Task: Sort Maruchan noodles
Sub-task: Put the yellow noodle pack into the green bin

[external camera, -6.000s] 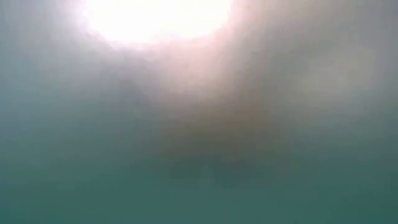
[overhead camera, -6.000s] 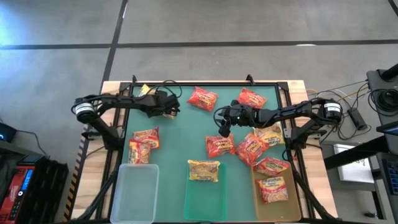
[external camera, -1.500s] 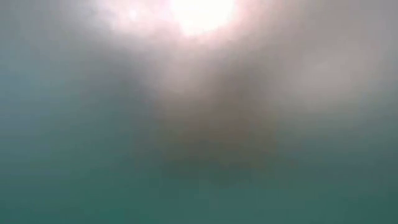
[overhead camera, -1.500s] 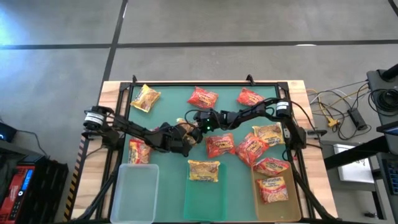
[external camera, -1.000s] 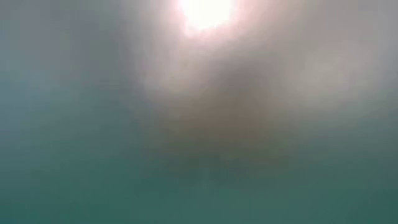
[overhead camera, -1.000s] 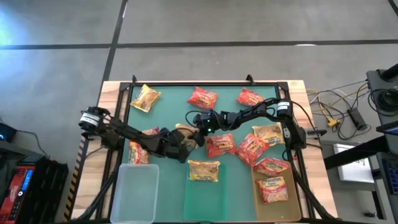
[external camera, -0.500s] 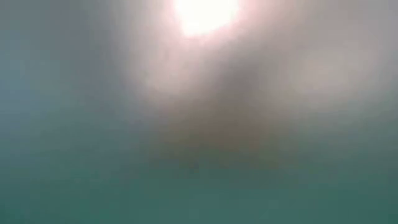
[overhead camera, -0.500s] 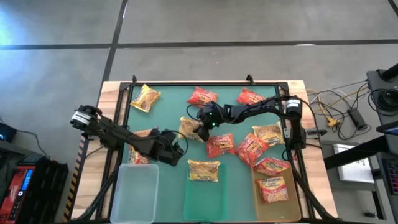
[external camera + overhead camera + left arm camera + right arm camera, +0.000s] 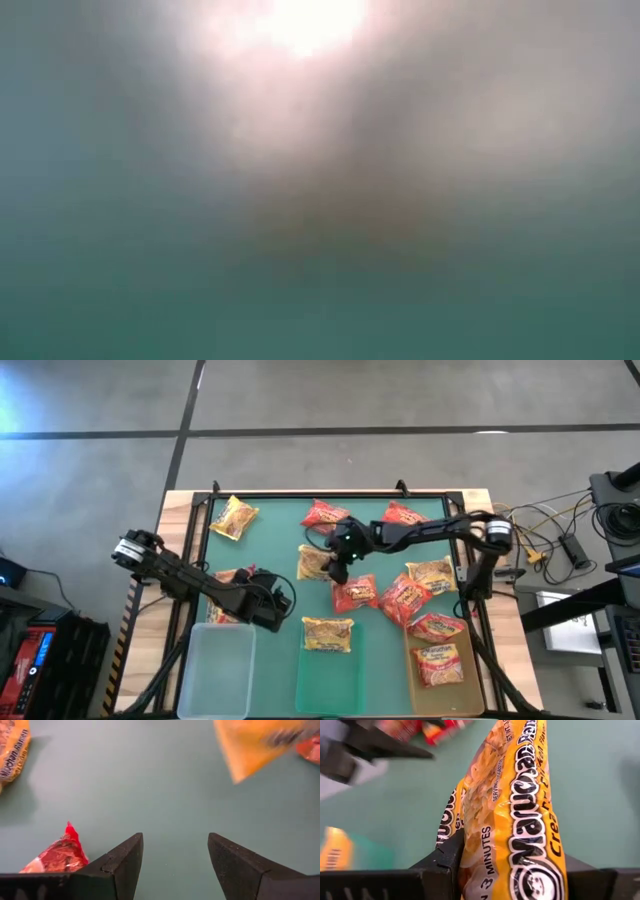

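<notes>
Since the handoff a second back, your left gripper (image 9: 270, 603) has pulled away toward 8 o'clock and hangs low over the green mat (image 9: 270, 550), jaws wide with nothing between them. Your right gripper (image 9: 333, 568) now carries the yellow packet (image 9: 316, 563) alone, fingers (image 9: 447, 860) clamped on its lower end. Nearest you, one yellow packet on the middle tray (image 9: 329, 670) and one red-orange packet in the tan tray (image 9: 445, 680). Farther off, red packets (image 9: 325, 514) lie at 12 o'clock.
</notes>
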### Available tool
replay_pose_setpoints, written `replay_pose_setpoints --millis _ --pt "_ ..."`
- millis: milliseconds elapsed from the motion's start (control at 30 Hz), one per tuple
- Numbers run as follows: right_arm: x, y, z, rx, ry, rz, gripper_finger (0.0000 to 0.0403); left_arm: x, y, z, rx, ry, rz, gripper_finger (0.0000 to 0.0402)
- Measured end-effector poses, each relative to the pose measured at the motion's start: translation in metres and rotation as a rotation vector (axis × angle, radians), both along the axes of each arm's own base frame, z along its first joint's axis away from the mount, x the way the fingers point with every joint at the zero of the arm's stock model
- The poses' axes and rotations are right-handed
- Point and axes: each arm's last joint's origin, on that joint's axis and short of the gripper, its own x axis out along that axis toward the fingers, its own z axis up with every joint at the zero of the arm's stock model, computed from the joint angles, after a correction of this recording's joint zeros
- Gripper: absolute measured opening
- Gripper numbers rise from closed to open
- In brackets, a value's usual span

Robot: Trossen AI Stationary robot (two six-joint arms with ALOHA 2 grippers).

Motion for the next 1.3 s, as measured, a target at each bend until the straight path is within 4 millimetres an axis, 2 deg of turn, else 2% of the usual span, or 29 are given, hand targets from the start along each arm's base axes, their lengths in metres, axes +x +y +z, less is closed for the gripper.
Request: replay_pose_setpoints --millis 100,233,400,700,800,1000,1133,1300 --pt "-0.009 0.008 0.017 -0.024 -0.041 -0.001 0.0135 0.0 0.001 0.0 0.01 0.003 0.004 0.0208" --pt "-0.022 0.032 0.024 -0.05 -0.047 -0.003 0.0136 -0.004 0.005 0.001 0.03 0.025 0.032 0.0208" --pt "-0.034 0.078 0.029 -0.005 -0.059 0.089 0.0136 -0.008 0.014 0.003 0.057 0.041 0.101 0.0208" --pt "-0.047 0.15 0.049 -0.091 -0.164 0.2 0.0136 -0.006 0.018 0.002 0.053 0.027 0.117 0.0208" --pt "-0.049 0.171 0.046 -0.089 -0.177 0.259 0.0136 -0.006 0.018 0.002 0.053 0.03 0.117 0.0208" --pt "-0.043 0.199 0.02 -0.092 -0.143 0.33 0.0136 -0.006 0.018 0.002 0.054 0.03 0.117 0.0208" --pt "-0.033 0.205 -0.003 -0.095 -0.119 0.338 0.0136 -0.006 0.018 0.002 0.054 0.029 0.117 0.0208" --pt "-0.023 0.202 -0.022 -0.097 -0.082 0.318 0.0137 -0.005 0.018 0.002 0.053 0.026 0.117 0.0208"
